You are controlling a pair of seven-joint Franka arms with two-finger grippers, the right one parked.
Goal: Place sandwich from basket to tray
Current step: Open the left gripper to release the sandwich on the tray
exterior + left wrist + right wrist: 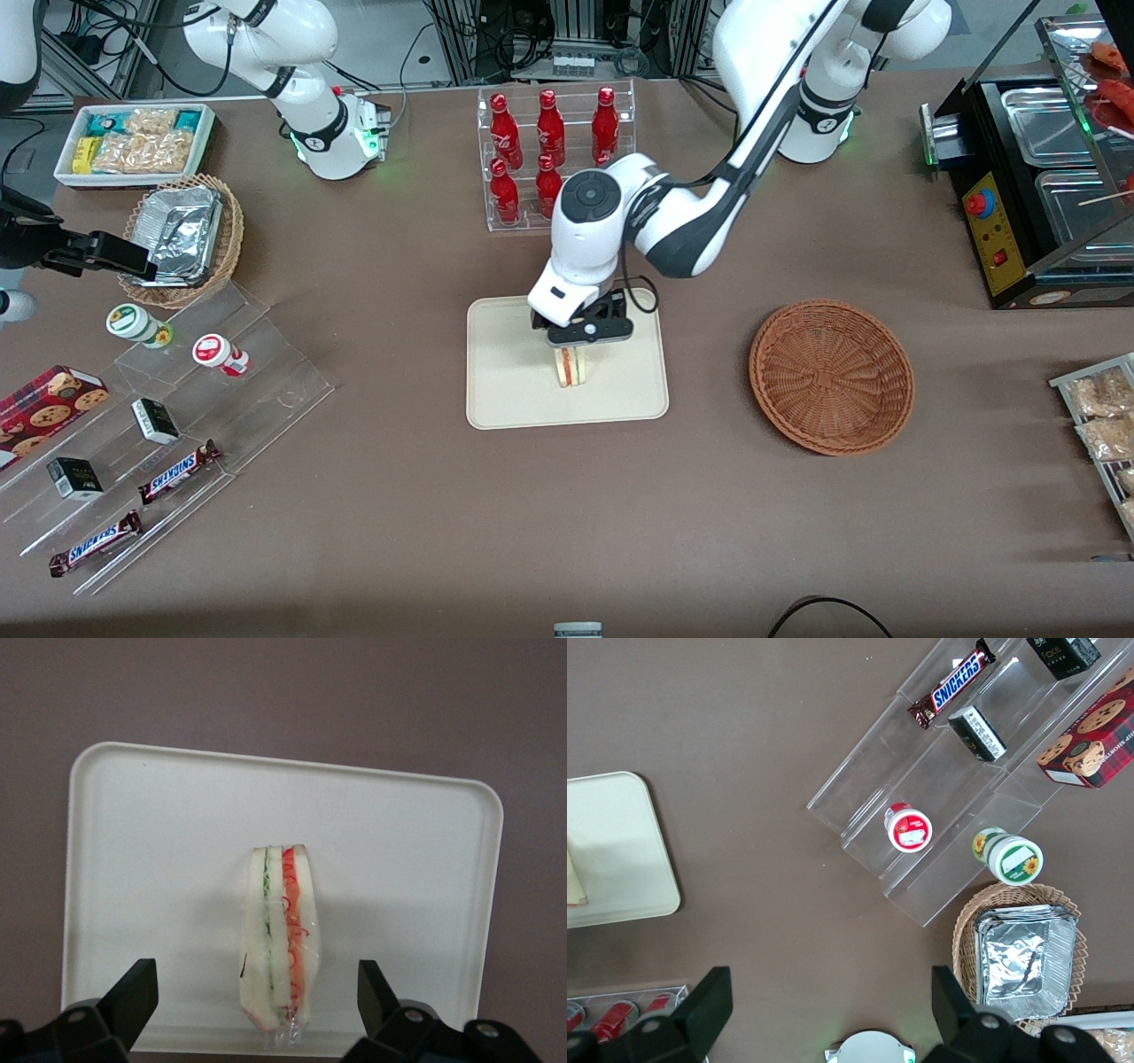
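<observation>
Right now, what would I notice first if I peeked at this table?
Probably the white robot arm's gripper, jaws open, just above a small triangular sandwich standing on the flat cream rectangular tray. Beside the tray, toward the working arm's end, sits the round reddish-brown wicker basket. Farther from the camera, shiny red bottles fill a clear rack.

Front camera overlooks whole table; wrist camera looks closely down on tray [133,815].

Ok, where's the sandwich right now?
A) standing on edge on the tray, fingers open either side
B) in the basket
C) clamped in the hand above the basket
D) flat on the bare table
A: the sandwich stands on the tray under the hand, fingers clear of it; the basket holds nothing.
</observation>
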